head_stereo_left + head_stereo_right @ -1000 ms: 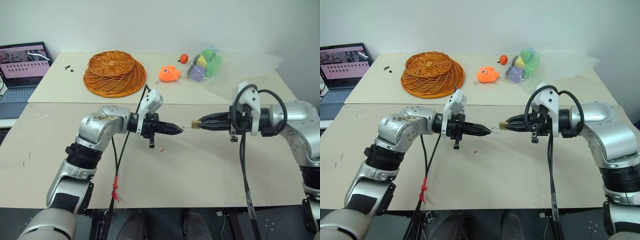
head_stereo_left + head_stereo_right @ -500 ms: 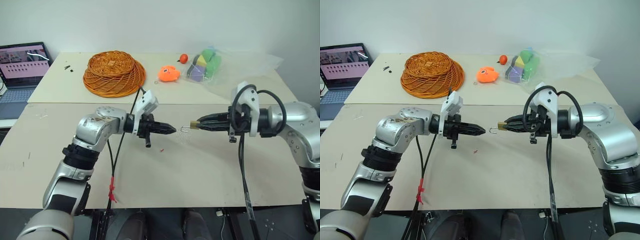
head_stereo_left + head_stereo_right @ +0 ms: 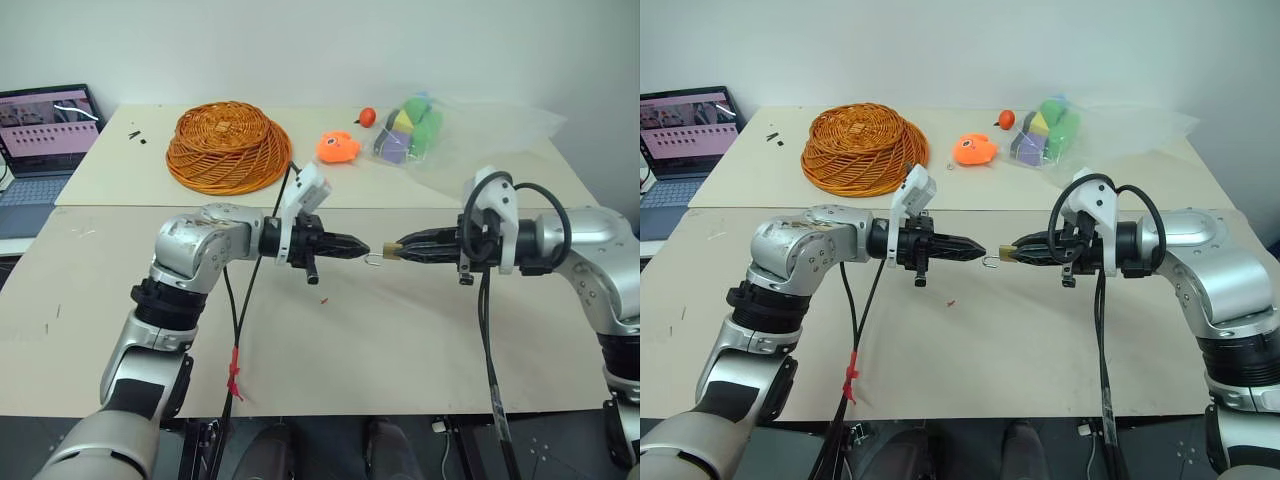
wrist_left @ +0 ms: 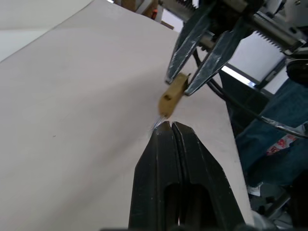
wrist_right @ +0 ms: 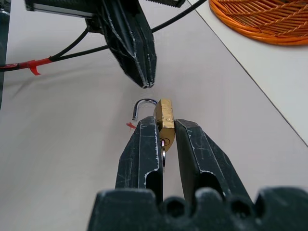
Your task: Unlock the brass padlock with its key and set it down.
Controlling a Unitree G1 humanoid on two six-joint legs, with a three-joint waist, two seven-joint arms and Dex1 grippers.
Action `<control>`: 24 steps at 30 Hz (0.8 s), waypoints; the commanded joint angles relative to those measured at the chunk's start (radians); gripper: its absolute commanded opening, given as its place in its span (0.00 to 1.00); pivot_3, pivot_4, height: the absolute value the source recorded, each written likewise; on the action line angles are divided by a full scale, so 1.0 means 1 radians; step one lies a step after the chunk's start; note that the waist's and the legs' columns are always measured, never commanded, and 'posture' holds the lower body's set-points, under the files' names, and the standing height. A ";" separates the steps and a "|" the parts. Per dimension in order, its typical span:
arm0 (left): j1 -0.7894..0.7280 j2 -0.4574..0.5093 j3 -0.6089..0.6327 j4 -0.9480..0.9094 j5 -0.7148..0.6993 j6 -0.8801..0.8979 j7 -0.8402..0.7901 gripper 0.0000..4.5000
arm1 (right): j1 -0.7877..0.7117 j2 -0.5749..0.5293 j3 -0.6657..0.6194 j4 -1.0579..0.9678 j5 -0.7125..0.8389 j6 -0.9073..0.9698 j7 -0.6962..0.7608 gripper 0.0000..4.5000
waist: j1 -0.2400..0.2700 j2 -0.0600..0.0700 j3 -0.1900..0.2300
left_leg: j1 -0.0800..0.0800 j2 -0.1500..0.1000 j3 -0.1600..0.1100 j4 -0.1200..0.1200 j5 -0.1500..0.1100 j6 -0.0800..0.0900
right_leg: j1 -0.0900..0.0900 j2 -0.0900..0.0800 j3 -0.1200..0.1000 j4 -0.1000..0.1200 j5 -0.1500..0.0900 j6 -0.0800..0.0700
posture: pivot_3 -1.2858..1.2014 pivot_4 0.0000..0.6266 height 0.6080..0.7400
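Padlock (image 5: 166,115) sits pinched between the two fingers of the right gripper (image 3: 402,247), held up above the worktop (image 3: 400,340), its brass body poking out past the fingertips. Its thin silvery shackle (image 5: 141,106) stands swung open, one leg hanging free, pointing toward the other arm. At the end of the padlock nearest the right gripper's wrist a small silvery piece shows between the fingers, maybe the key, too tucked away to tell.

Facing it, the left gripper (image 3: 360,244) is closed tight, fingers pressed flat together with nothing visible between them. Its tip hangs just beside the open shackle, nearly nose to nose with the right gripper; whether it actually touches the shackle is hard to say. Both grippers lie roughly level, meeting mid-air over the middle of the near worktop.

Below the left gripper a little red scrap (image 3: 323,299) lies on the surface. Beyond the grippers, on the far worktop, an upturned orange wicker basket (image 3: 228,145) sits behind the left arm, with an orange toy (image 3: 338,148) and a clear bag of coloured shapes (image 3: 409,130) further toward the right gripper's side. A laptop (image 3: 45,135) stands open well off past the left arm.
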 commanded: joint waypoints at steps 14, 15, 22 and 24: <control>0.021 -0.029 -0.013 -0.047 -0.024 0.002 0.040 0.01 | -0.032 -0.007 -0.034 -0.034 0.013 -0.005 -0.007 0.02 | 0.002 0.000 0.000 | 0.001 0.000 0.000 0.000 0.000 0.000 | 0.000 0.000 0.000 0.000 0.000 0.000 | 0.52 0.24 0.99; 0.022 -0.029 -0.014 -0.046 -0.023 0.000 0.040 0.01 | -0.035 -0.007 -0.035 -0.037 0.017 -0.001 -0.008 0.02 | 0.002 0.000 0.000 | 0.001 0.000 0.000 0.000 0.000 0.000 | 0.000 0.000 0.000 0.000 0.000 0.000 | 0.52 0.24 0.99; 0.025 -0.027 -0.019 -0.044 -0.019 -0.008 0.041 0.01 | -0.048 -0.012 -0.044 -0.058 0.034 0.020 -0.011 0.02 | 0.002 0.000 0.000 | 0.001 0.000 0.000 0.000 0.000 0.000 | 0.000 0.000 0.000 0.000 0.000 0.000 | 0.52 0.24 0.99; 0.024 -0.028 -0.020 -0.045 -0.020 -0.009 0.041 0.01 | -0.051 -0.013 -0.046 -0.062 0.039 0.025 -0.012 0.02 | 0.002 0.000 0.000 | 0.001 0.000 0.000 0.000 0.000 0.000 | 0.000 0.000 0.000 0.000 0.000 0.000 | 0.52 0.24 0.99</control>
